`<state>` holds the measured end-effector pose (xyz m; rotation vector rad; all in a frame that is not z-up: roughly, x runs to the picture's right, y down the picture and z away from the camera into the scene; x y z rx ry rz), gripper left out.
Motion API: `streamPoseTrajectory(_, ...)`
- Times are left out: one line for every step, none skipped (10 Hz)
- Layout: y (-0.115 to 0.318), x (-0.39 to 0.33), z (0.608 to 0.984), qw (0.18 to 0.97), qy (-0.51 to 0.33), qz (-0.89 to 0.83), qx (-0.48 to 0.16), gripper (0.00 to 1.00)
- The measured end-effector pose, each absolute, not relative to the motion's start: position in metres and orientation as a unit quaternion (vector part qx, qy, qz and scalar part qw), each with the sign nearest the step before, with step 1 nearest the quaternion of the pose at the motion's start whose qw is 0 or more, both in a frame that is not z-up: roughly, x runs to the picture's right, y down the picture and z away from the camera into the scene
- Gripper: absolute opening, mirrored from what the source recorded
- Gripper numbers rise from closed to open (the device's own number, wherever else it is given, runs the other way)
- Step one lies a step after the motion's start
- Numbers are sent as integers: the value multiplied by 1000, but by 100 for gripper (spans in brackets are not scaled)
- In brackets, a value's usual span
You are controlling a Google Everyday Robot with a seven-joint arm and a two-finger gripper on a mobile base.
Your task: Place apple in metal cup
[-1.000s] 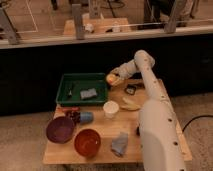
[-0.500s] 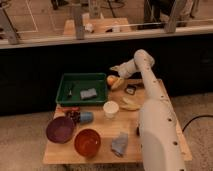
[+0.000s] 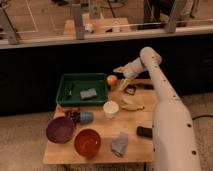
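The gripper (image 3: 119, 76) hangs over the far edge of the surface (image 3: 100, 150), just right of the apple (image 3: 112, 80); its fingers are spread. The apple sits beside the green tray (image 3: 65, 95). Nearer me stand a white paper cup (image 3: 110, 108), a banana (image 3: 131, 106), a blue cup (image 3: 86, 117), a purple bowl (image 3: 60, 129) and an orange bowl (image 3: 87, 142).

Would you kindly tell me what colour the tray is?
Green tray, clearest in the camera view; gripper is beside the apple.
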<state>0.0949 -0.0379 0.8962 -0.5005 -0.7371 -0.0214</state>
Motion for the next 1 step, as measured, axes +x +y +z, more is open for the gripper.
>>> streamPoseTrajectory(-27, 98, 884, 901, -353, -33, -249, 80)
